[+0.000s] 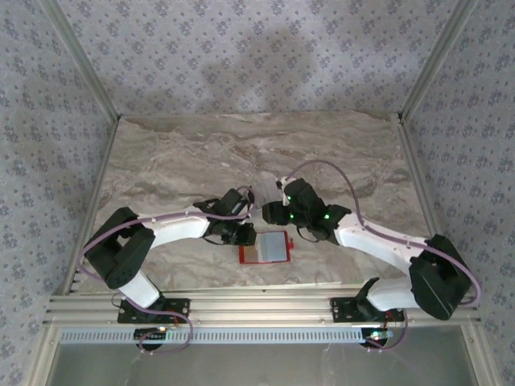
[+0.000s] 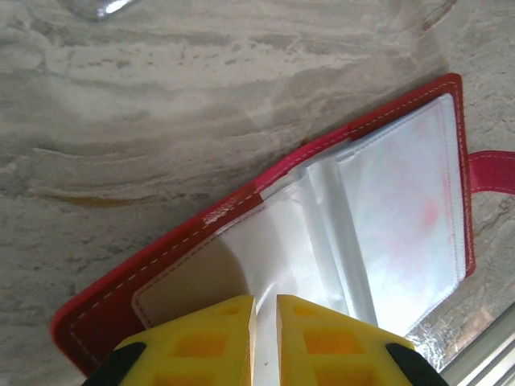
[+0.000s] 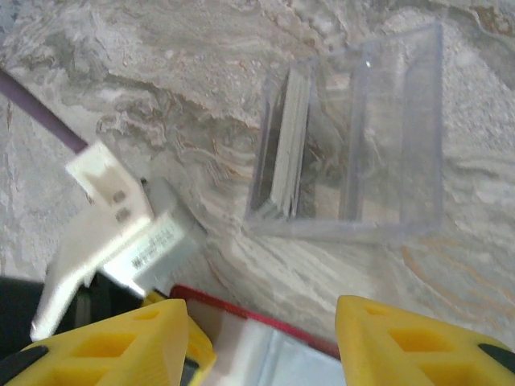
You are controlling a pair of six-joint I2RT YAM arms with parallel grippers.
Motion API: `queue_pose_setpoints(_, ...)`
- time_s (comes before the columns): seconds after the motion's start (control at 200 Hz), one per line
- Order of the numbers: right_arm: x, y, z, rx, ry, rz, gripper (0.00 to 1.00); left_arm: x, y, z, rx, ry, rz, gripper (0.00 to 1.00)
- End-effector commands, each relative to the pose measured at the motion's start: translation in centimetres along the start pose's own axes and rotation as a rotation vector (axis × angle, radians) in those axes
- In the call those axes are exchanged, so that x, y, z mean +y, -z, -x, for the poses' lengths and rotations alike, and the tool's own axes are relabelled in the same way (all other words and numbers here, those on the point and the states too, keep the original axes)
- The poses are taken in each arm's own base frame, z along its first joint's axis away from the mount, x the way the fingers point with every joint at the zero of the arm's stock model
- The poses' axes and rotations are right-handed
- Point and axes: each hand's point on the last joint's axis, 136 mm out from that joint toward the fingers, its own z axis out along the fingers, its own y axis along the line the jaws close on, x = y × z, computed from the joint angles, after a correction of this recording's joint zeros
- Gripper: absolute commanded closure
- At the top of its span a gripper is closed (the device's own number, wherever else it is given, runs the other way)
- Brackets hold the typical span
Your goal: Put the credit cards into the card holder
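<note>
Credit cards (image 3: 288,145) stand on edge in the clear box (image 3: 386,137), at twelve o'clock from the open card holder (image 1: 265,248) on the surface (image 1: 161,161). Left fingers (image 2: 201,346) hover over its clear sleeve (image 2: 278,265); right fingers (image 3: 402,346), spread and empty, should straddle one card only.

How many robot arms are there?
2. The left arm reaches in from the left, the right arm from the right; they meet by the open red wallet.
</note>
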Motion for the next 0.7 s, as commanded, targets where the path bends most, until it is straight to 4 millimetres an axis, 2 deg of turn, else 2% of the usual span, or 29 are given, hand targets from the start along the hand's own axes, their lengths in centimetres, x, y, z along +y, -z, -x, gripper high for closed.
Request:
queue_pose_setpoints(0.0, 0.7, -1.0, 1.9, 0.015, 0.051, -0.015, 0.46, 1.3, -0.2, -0.8, 0.015, -0.015, 0.051, 0.86)
queue_pose_setpoints(0.23, 1.5, -4.8, 3.5, 0.085, 0.086, -0.034, 0.46, 1.5, 0.0, -1.2, 0.011, -0.017, 0.052, 0.86)
queue_pose_setpoints(0.335, 1.2, -6.5, 3.6, 0.119, 0.09, -0.052, 0.46, 1.7, -0.1, -1.3, 0.016, -0.013, 0.057, 0.86)
queue_pose_setpoints(0.37, 0.8, -7.1, 3.0, 0.142, 0.087, -0.059, 0.46, 1.8, -0.2, -1.4, 0.018, -0.009, 0.06, 0.86)
queue_pose_setpoints(0.39, 1.3, -7.2, 4.2, 0.122, 0.087, -0.051, 0.46, 1.8, -0.2, -1.4, 0.017, -0.008, 0.062, 0.86)
queue_pose_setpoints(0.694, -0.1, -9.4, 3.6, 0.181, 0.09, -0.1, 0.46, 1.8, -0.2, -1.4, 0.015, 0.002, 0.057, 0.86)
